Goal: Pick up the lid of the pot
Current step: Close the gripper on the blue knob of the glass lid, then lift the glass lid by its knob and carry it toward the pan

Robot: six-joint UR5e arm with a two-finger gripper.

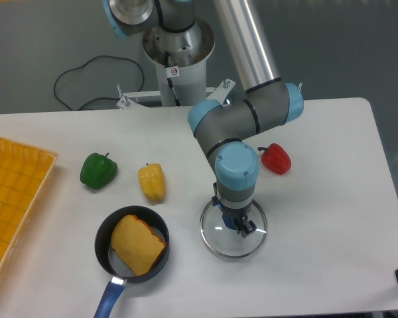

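Note:
The pot lid is a round glass disc with a metal rim, lying flat on the white table at front centre. My gripper points straight down over its middle, with its fingers around the blue knob. The wrist hides most of the fingers, so whether they press on the knob is unclear. The lid still rests on the table.
A dark pan with a blue handle holds an orange slab, left of the lid. A yellow pepper and a green pepper lie behind the pan, a red pepper behind the arm. An orange tray sits at the left edge.

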